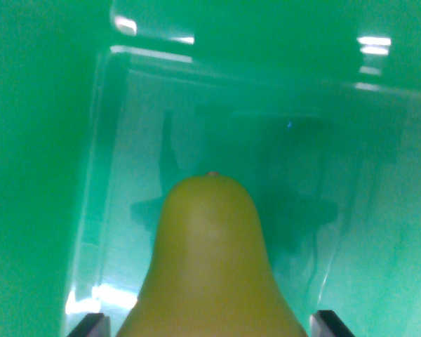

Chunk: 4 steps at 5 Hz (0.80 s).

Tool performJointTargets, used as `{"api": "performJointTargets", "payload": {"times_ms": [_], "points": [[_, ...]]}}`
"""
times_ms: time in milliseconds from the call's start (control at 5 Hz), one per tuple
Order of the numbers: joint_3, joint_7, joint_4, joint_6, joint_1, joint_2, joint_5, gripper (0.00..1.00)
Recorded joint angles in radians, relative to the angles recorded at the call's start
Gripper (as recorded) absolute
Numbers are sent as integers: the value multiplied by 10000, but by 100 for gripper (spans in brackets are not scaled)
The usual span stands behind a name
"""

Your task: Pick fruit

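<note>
A yellow-green pear (pixel 209 260) fills the bottom middle of the wrist view, its narrow end pointing away from the camera. The tips of my two fingers (pixel 90 326) show at the bottom corners, one on each side of the pear's wide body. My gripper (pixel 209 324) looks shut on the pear, though the contact itself lies below the picture's edge. Under the pear lies the inside of a shiny green bin (pixel 112 175), and the gripper's dark shadow falls on the bin's floor.
The green bin's rim (pixel 151 53) runs across the top, with bright light glints on it. Its left wall (pixel 91 182) slopes down the wrist view's left. Flat green surface surrounds the bin.
</note>
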Motion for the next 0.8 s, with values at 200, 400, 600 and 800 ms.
{"api": "performJointTargets", "payload": {"times_ms": [200, 400, 600, 800], "points": [[0, 0, 0, 0, 0, 0, 0, 100], [2, 4, 227, 363, -6, -137, 9, 100], [2, 4, 227, 363, -6, -137, 9, 100], [5, 9, 480, 768, -14, -289, 19, 100]]}}
